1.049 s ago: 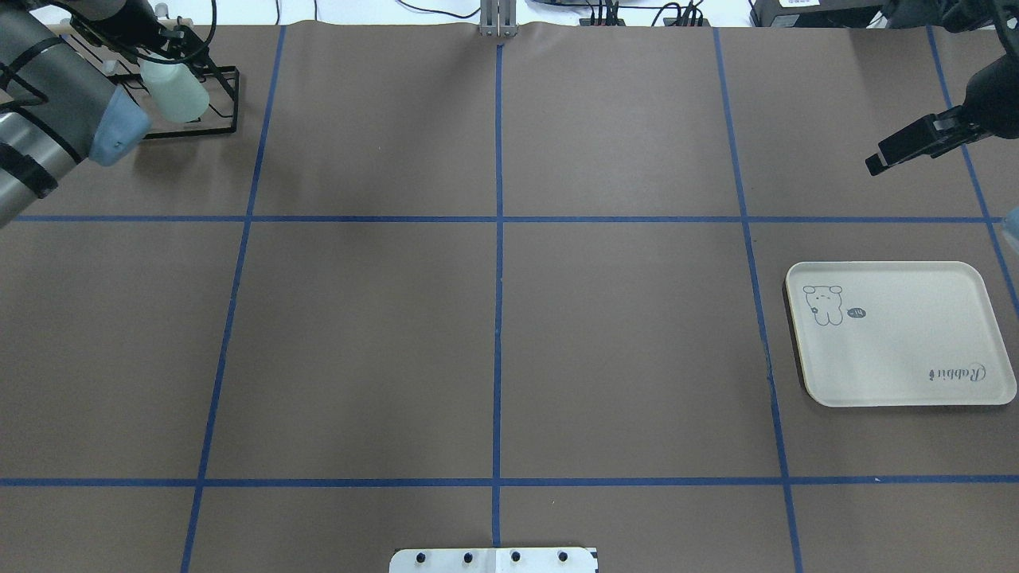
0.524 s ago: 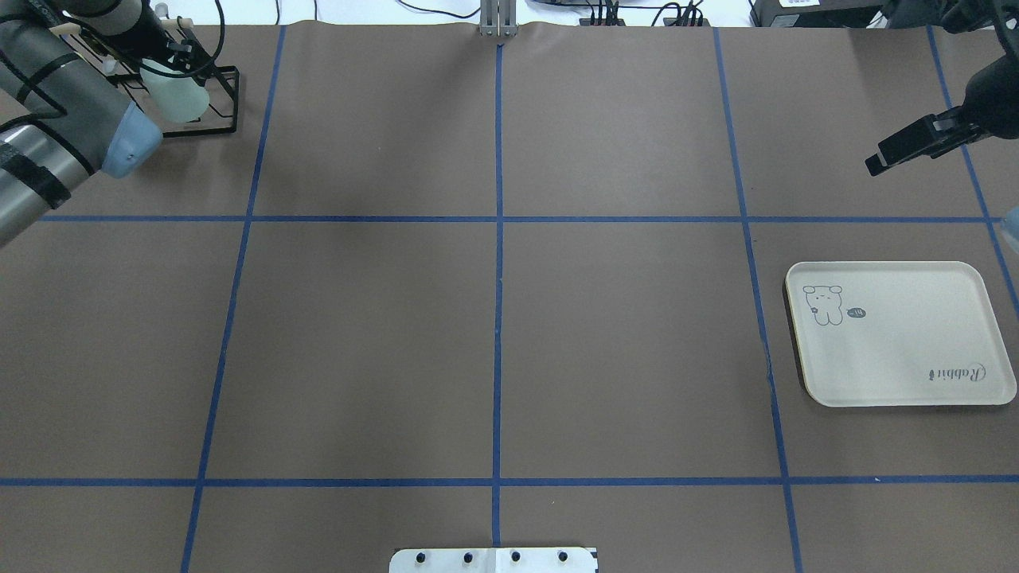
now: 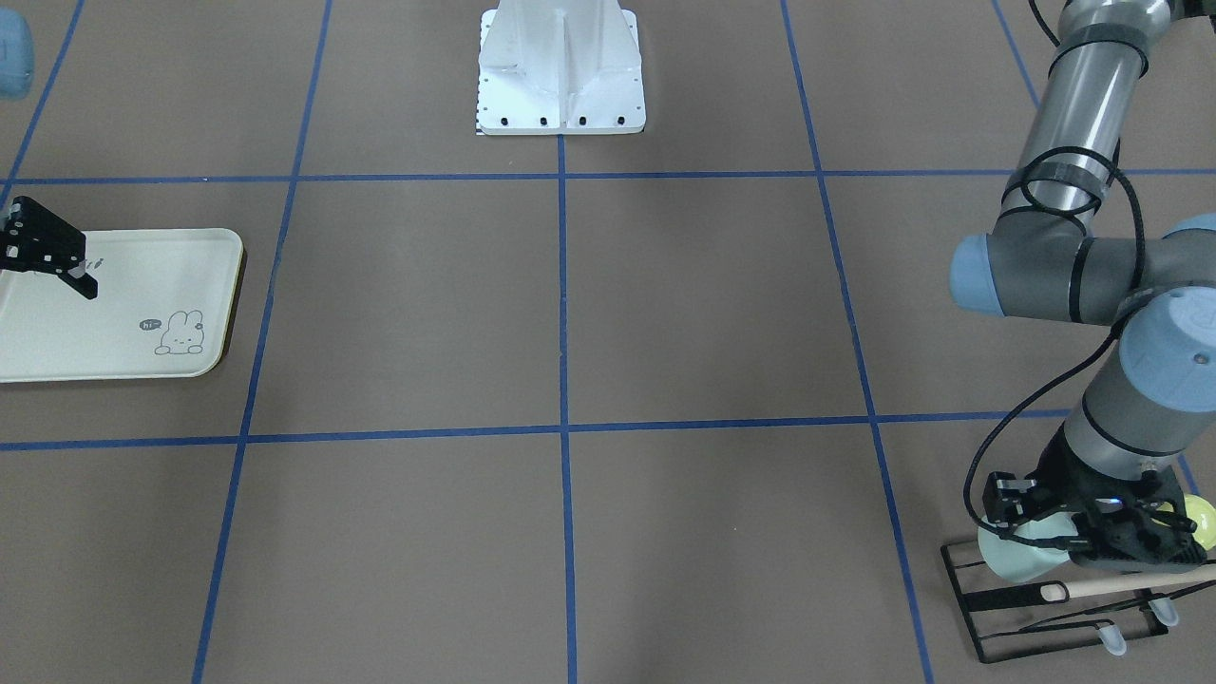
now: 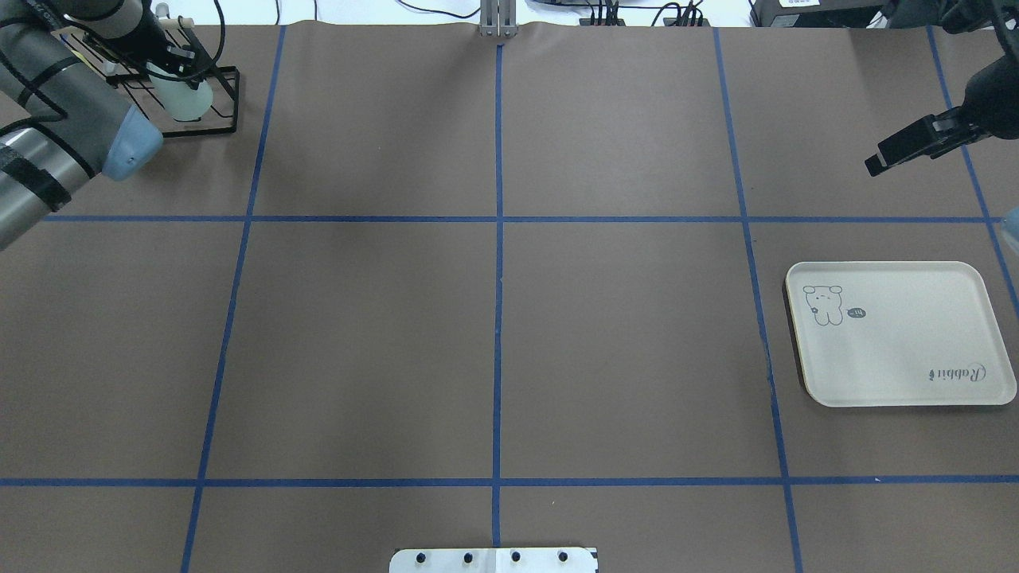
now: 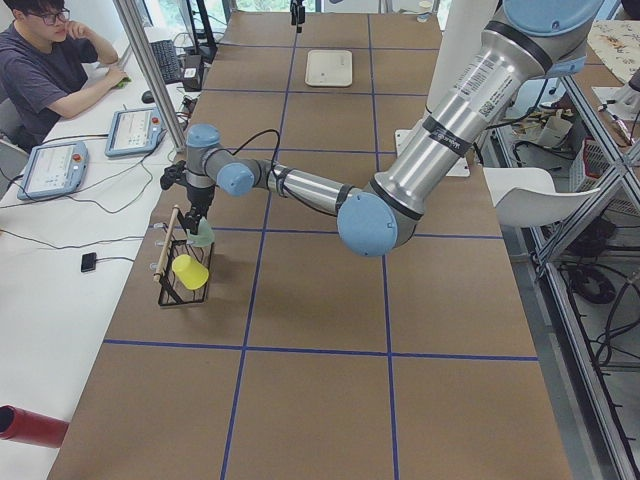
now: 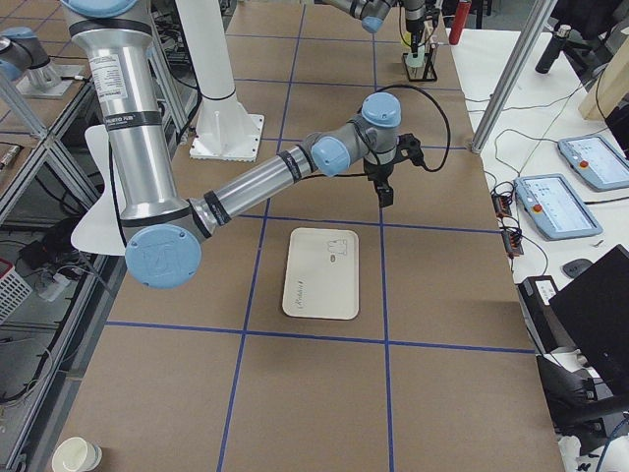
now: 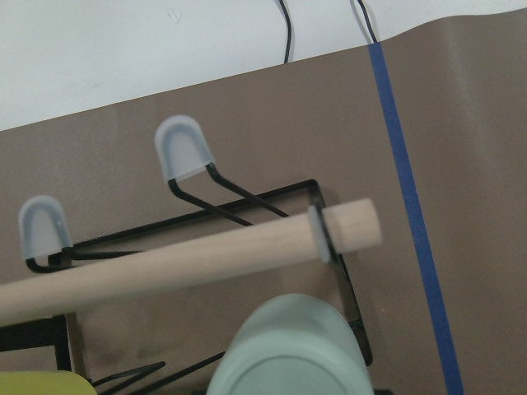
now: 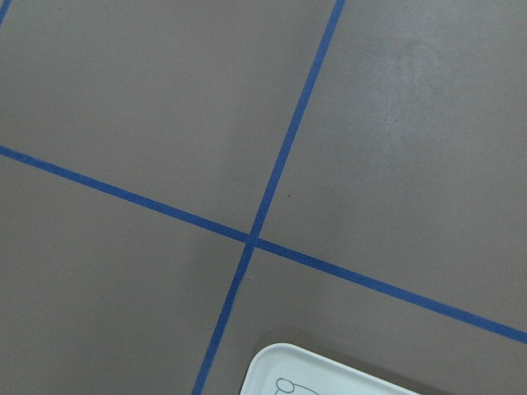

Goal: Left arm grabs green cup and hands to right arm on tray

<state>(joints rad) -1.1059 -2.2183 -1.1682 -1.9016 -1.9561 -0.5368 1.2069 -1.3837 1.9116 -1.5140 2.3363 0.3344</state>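
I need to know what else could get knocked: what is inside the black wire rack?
The rack holds the green cup and a yellow cup under a wooden rod. The left tool covers part of the green cup, hiding its grip.

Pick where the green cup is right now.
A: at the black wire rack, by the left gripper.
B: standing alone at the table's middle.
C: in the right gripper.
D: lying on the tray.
A: the green cup is at the black wire rack in the table's far corner, with the left gripper at it. The tray is bare and the right gripper carries nothing.
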